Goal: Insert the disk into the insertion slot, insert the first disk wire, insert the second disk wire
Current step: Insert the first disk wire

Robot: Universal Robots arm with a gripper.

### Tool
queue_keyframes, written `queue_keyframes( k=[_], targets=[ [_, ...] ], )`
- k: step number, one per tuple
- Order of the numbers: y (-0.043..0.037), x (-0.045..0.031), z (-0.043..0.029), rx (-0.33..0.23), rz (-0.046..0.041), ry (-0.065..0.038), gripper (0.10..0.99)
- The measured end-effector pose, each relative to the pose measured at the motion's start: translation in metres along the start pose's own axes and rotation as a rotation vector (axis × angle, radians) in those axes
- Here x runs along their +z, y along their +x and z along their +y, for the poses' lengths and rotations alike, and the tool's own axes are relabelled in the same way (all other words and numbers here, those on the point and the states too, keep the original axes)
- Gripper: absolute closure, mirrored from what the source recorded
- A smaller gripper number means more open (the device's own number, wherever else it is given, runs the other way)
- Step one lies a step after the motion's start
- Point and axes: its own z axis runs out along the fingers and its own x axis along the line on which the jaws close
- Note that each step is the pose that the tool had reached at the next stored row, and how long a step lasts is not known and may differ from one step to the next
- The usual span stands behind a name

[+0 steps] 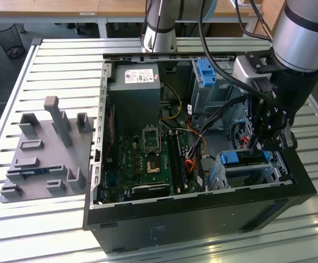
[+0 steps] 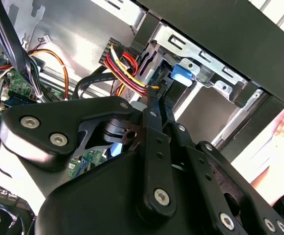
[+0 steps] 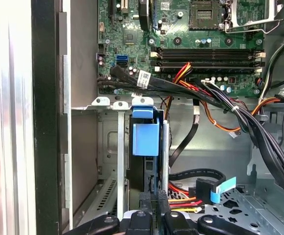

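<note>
Underneath: a slatted metal table (image 1: 38, 230) carries an open computer case (image 1: 202, 219) and, beside it on the exterior view's left, a grey fixture plate (image 1: 44, 159).
Disk: the disk (image 1: 245, 158) (image 3: 145, 137) (image 2: 181, 76) sits inside the insertion slot (image 1: 279, 170) (image 3: 120, 161) (image 2: 215, 73), at the case's near corner on the exterior view's right. Its blue carrier tab stands up at the cage's mouth.
Gripper: the gripper (image 1: 260, 145) (image 3: 151, 208) (image 2: 159, 95) reaches down into that same corner, right against the disk's end. Its fingers are drawn close together, and they appear clamped on the plug end of a wire.
Held wire: the red-and-yellow disk wire (image 3: 183, 199) (image 2: 129, 76) runs straight into the fingertips in both wire-side wrist views.
Other wire: the black disk wire (image 3: 207, 188), with a pale blue tab, lies loose on the case floor just beside the gripper.
Elsewhere in case: the motherboard (image 1: 148, 159) (image 3: 181, 29) fills the middle, and a taller cage with a blue bracket (image 1: 205, 74) stands at the far edge.
</note>
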Motion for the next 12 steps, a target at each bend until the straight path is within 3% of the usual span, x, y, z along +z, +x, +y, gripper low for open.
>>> queue_keyframes(
  k=[12],
  targets=[
    [-0.0001, 0.0022, 0.0002, 0.000, -0.0001, 0.000, 0.910]
  ],
)
